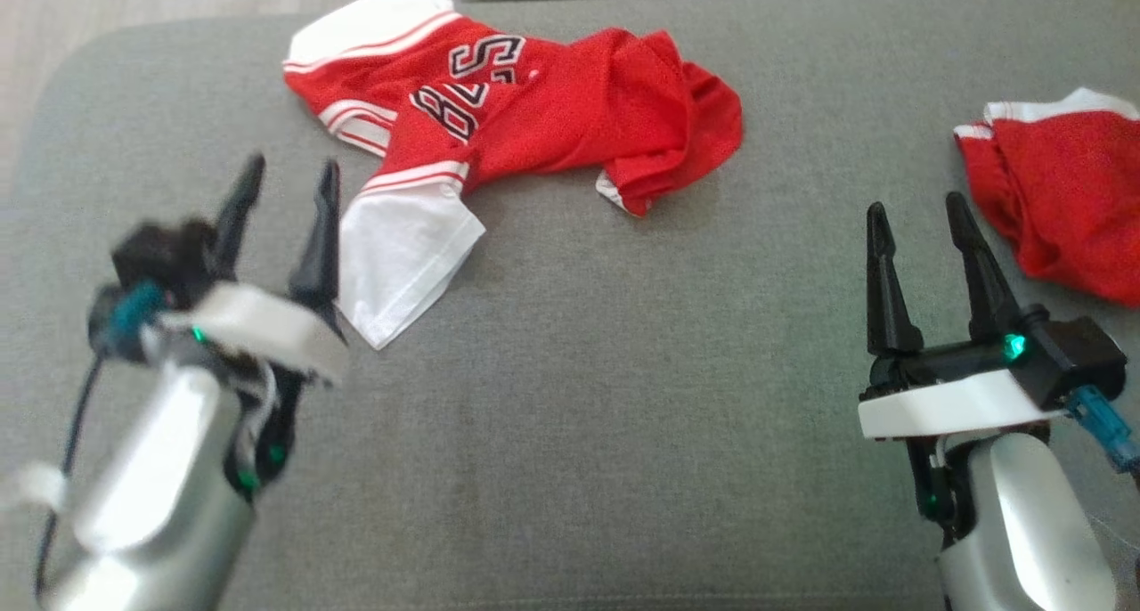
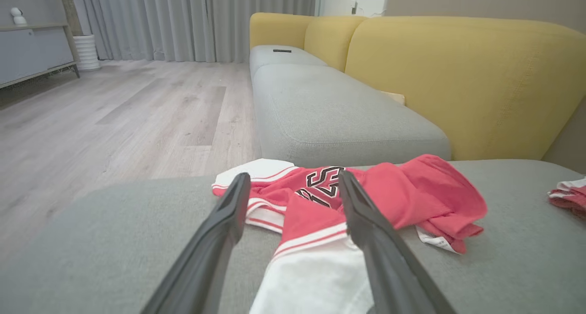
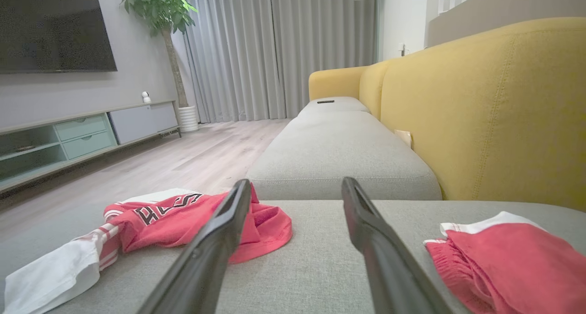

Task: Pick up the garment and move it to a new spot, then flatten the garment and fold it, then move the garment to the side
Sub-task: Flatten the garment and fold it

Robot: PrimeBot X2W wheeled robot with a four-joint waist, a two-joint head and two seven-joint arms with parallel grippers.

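Grey seat cushion [image 1: 570, 433] spans the frame; the red-and-white jersey [image 1: 499, 121] lies crumpled at upper centre, one white sleeve trailing toward lower left. A second red garment [image 1: 1060, 201] sits at the right edge, well apart from it. Left gripper [image 1: 292, 166], blurred at lower left, has its fingers spread and empty just beside that sleeve, possibly brushing it. Right gripper [image 1: 916, 203], at lower right, is likewise spread and holds nothing.
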